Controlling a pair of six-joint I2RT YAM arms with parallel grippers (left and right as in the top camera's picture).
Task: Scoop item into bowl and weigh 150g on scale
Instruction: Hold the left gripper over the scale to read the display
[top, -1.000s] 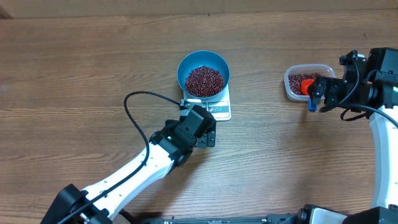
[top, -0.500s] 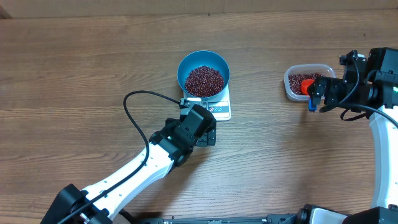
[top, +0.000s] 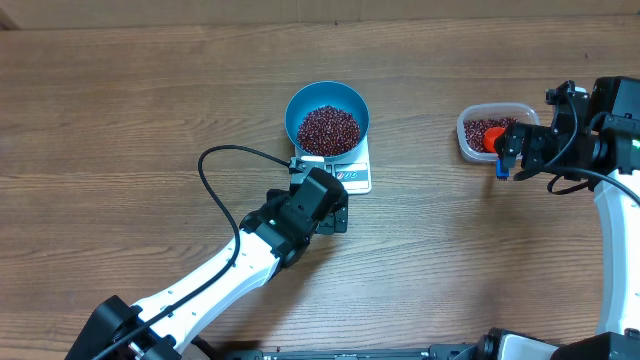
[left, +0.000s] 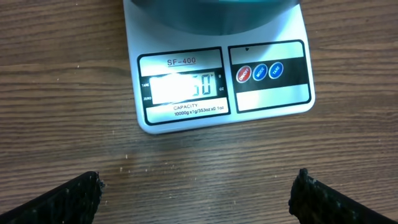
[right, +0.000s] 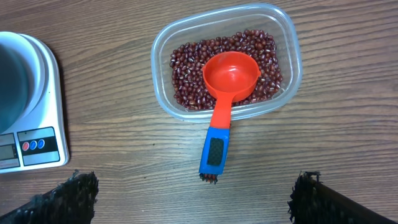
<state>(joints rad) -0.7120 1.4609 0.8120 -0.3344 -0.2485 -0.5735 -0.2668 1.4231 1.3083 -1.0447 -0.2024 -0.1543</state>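
The blue bowl (top: 292, 112) stands on the white scale (top: 358, 178) and holds a mound of red-brown beans (top: 327, 130). In the left wrist view the scale (left: 272, 97) has its display (left: 183, 87) lit, with the bowl's underside (left: 211, 12) at the top edge. My left gripper (left: 196, 190) hovers open just in front of the scale with only bare wood between its fingers. More beans (right: 186, 68) lie in a clear tub (right: 287, 43), where an orange scoop (right: 231, 74) rests with its blue handle (right: 216, 149) over the rim. My right gripper (right: 193, 193) is open just short of that handle and holds nothing.
A black cable (top: 215, 180) loops over the table left of the left arm. The tub (top: 468, 140) sits to the right of the scale, with a strip of wood between them. The scale's corner (right: 37, 140) shows at the left of the right wrist view.
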